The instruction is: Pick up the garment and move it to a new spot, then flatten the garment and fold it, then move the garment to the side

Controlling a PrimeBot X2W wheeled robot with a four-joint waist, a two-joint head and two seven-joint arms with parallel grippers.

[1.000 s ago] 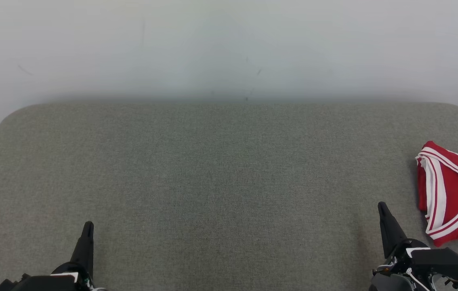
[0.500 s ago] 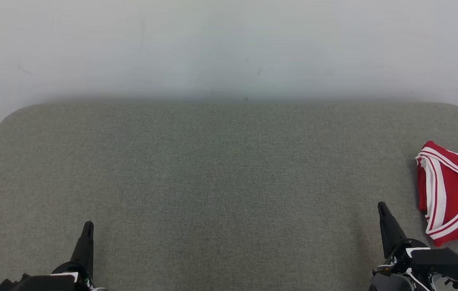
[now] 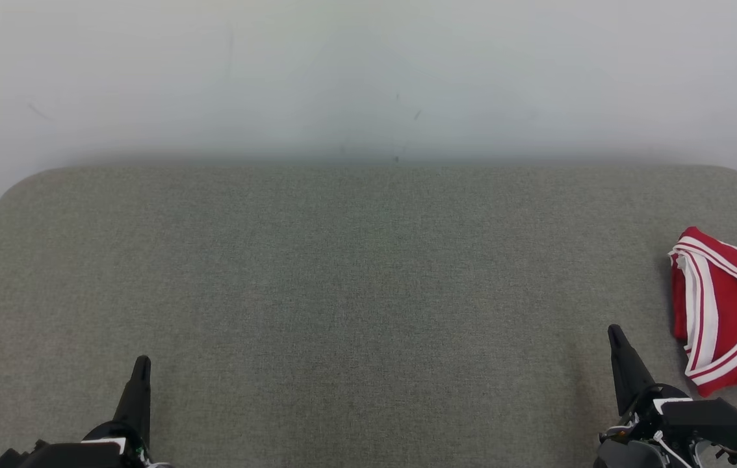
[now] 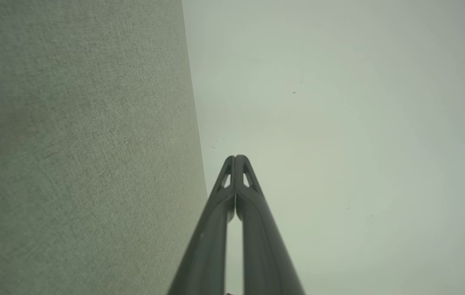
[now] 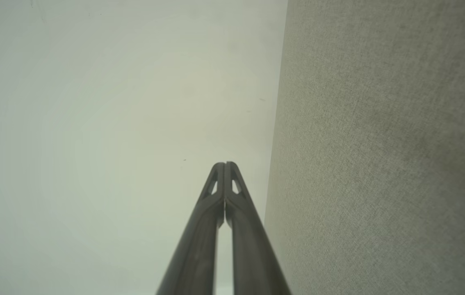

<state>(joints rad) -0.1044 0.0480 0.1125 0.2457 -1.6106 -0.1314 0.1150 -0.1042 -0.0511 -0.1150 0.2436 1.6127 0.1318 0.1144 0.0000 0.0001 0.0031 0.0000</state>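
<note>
The garment [image 3: 729,305] lies rightmost on the table [image 3: 368,279], wall [image 3: 368,78] behind.

The grey desk [image 3: 368,273] lies open from the near side up to the white wall [image 3: 368,71], which closes the far side. The red garment [image 3: 726,312] occupies its right edge.
</note>
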